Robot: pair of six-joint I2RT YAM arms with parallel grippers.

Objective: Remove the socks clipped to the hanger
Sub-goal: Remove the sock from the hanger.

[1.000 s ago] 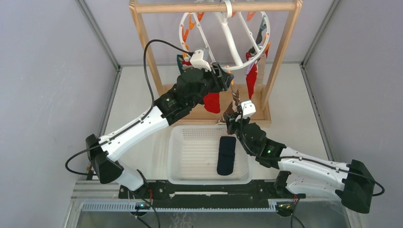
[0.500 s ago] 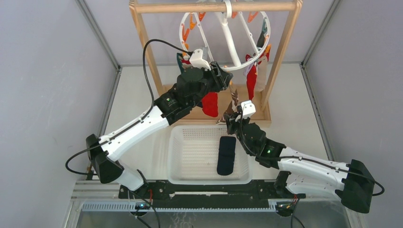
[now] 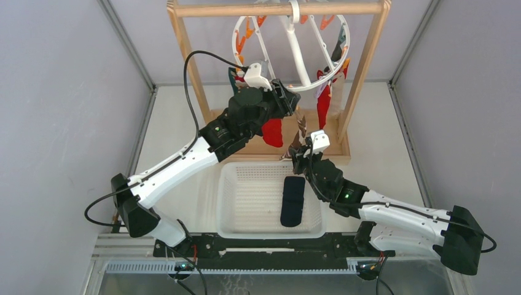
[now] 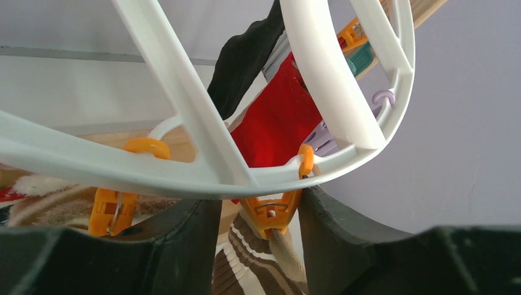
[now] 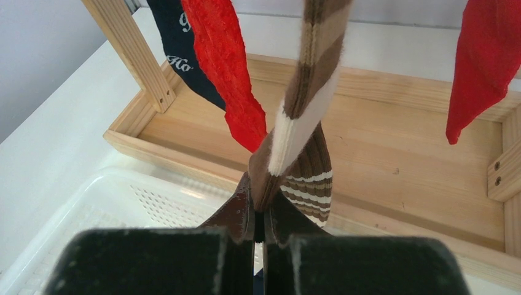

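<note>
The white round hanger (image 3: 297,56) hangs from the wooden rack. A brown-and-cream striped sock (image 3: 301,126) hangs from an orange clip (image 4: 273,212) on its ring (image 4: 184,110). My left gripper (image 3: 293,106) is open with its fingers on either side of that clip (image 4: 258,209); the right finger touches the clip. My right gripper (image 3: 298,153) is shut on the lower end of the striped sock (image 5: 307,80), right at its fingertips (image 5: 259,215). Red socks (image 3: 273,132) (image 3: 322,104), a navy sock (image 5: 178,43) and a black sock (image 4: 242,55) are still clipped on.
The wooden frame rack (image 3: 184,55) stands at the back with a wooden base tray (image 5: 393,141). A white perforated basket (image 3: 246,184) sits in front of it and holds a black sock (image 3: 293,201). Grey walls close both sides.
The hanger ring and the socks on its right side have swung a little. Both arms have barely moved; the right gripper stays shut on the striped sock.
</note>
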